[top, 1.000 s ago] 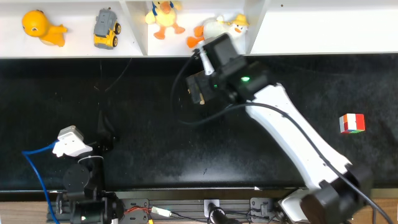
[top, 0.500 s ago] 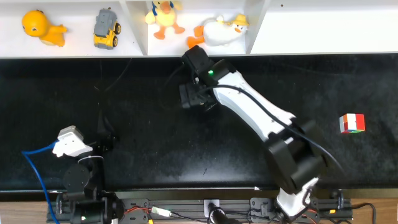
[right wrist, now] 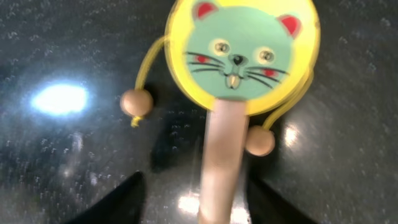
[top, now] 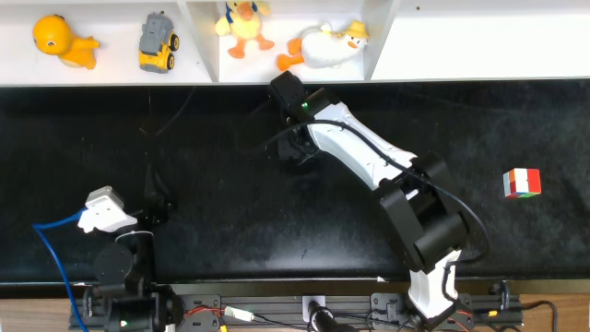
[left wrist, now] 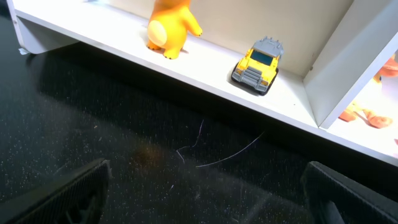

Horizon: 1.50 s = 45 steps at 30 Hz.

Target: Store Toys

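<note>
A rattle drum (right wrist: 242, 50) with a green cat face, yellow rim and two wooden beads lies on the black mat. Its wooden handle (right wrist: 224, 155) runs back between the fingers of my right gripper (right wrist: 198, 186), which is open with one finger on each side of the handle. From above, the right gripper (top: 293, 146) is low over the mat just in front of the white shelf (top: 461, 65). My left gripper (left wrist: 205, 180) is open and holds nothing, facing the shelf. The left arm (top: 111, 212) sits folded at the near left.
The shelf holds an orange duck (top: 63, 41), a yellow truck (top: 158, 42), a yellow duckling (top: 244, 26) and a white goose (top: 327, 46). A colour cube (top: 522, 183) lies on the mat at the right. A blue cable (top: 51, 249) trails by the left arm.
The right arm has come down from high near the shelf and shifted slightly left, so its gripper now sits low over the mat. The left arm has not moved.
</note>
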Tool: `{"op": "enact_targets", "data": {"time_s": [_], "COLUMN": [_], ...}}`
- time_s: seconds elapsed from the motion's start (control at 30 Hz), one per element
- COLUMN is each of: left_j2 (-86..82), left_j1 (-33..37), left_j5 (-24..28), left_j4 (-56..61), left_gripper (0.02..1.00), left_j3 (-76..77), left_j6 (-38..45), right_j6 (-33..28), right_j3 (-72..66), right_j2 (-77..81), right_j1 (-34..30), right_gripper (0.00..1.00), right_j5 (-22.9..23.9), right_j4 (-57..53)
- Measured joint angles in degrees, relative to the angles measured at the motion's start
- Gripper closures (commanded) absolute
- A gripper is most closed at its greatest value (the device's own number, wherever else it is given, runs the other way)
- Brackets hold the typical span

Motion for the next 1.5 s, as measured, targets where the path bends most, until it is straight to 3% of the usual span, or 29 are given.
{"op": "enact_targets", "data": {"time_s": [0.23,0.7,0.83,1.0,1.1,1.33,1.5], "left_j2": [0.0,0.0,0.0,0.0,0.0,0.0,0.0], "left_j1": [0.0,0.0,0.0,0.0,0.0,0.0,0.0], "left_j5": [0.0,0.0,0.0,0.0,0.0,0.0,0.0], "left_j4": [0.0,0.0,0.0,0.0,0.0,0.0,0.0], "left_gripper": [0.02,0.02,0.02,0.02,0.02,0.02,0.02], "left_j3": [0.0,0.0,0.0,0.0,0.0,0.0,0.0], "left_j6": [0.0,0.0,0.0,0.0,0.0,0.0,0.0], "right_j6": [0.3,0.1,0.1,0.1,0.0,0.3,1.8], "right_j3": [0.9,1.1,1.2,2.3,4.1,2.9,-8.4], "right_j2": [0.9,1.1,1.1,1.5,1.0,-11.3,-27.7], "right_j1": [0.0,0.0,0.0,-0.1,-0.1,-1.1,-10.4], "right_gripper": [0.7,0.858,0.954,0.952,0.956,0.956,0.956], "right_j5": [0.0,-0.3,-0.3,-2.8,-4.6,-1.9,0.6], "right_j4": [-0.8,-0.8,-1.0,-4.9,-13.0,-25.0,-23.6]}}
